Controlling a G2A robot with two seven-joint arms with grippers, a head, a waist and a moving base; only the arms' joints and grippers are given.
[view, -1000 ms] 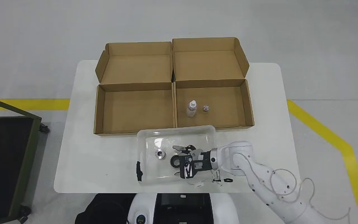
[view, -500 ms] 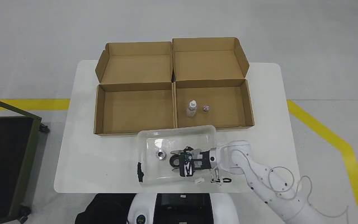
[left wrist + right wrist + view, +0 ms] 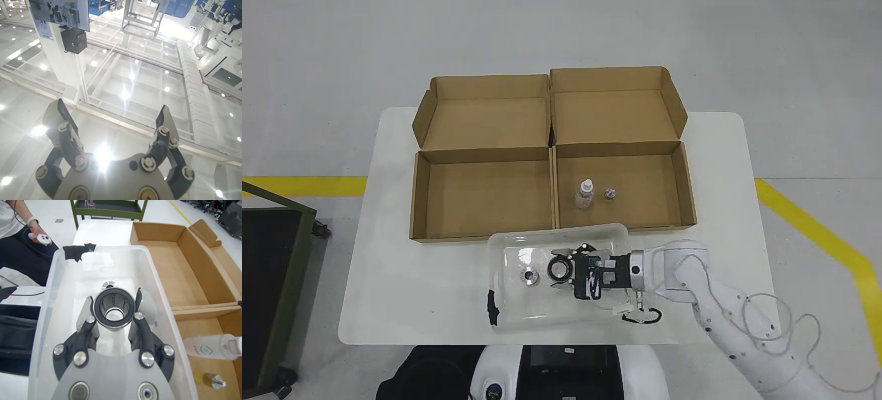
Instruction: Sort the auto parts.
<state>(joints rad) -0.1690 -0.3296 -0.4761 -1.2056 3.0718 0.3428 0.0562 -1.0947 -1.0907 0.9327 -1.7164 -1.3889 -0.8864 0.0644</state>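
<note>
White table (image 3: 442, 290), lower centre of top view: right gripper (image 3: 114, 294) clamps the smooth bearing (image 3: 113, 327) over the clear bin (image 3: 504, 250); its round wall may slip free and drop. Left gripper (image 3: 112, 103) splayed.

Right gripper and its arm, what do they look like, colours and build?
The right gripper has a grey metal palm plate, black linkages with silver bolts, pale fingers with black ribbed pads. Its arm is white, with thin cable loops.
</note>
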